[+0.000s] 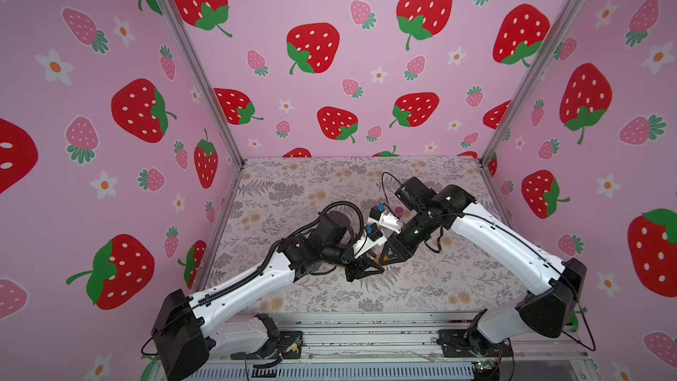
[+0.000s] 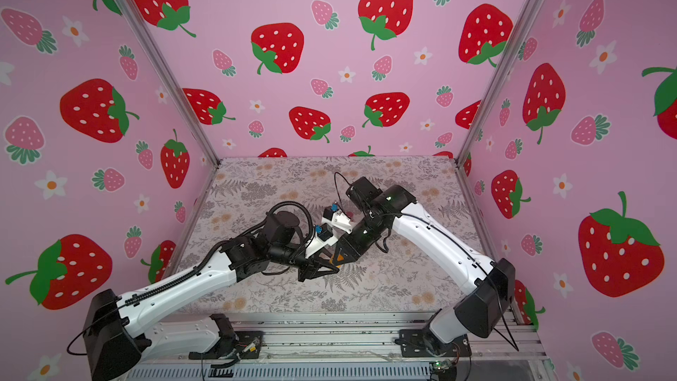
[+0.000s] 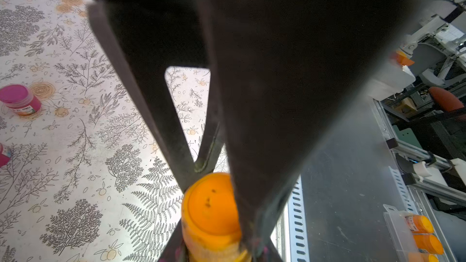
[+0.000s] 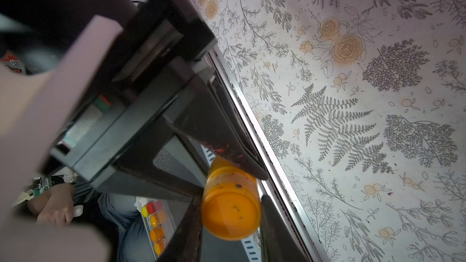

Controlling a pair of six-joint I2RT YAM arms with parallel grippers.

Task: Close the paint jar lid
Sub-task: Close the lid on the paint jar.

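Black fingers of the left claw point(image 3: 219, 210) crowd the left wrist view, drawn narrow and clamped on one end of the orange paint jar point(image 3: 211, 205). The right claw point(image 4: 230, 204) grips the jar's opposite end just as tightly, so the two claws meet tip to tip. In both top views the jar sits between them, held clear of the floral surface point(image 1: 293, 192), over its middle toward the front edge. Which end carries the lid, and whether it is fully seated, cannot be told. A pink paint jar point(image 3: 20, 99) stands upright on the surface, well apart from the claws.
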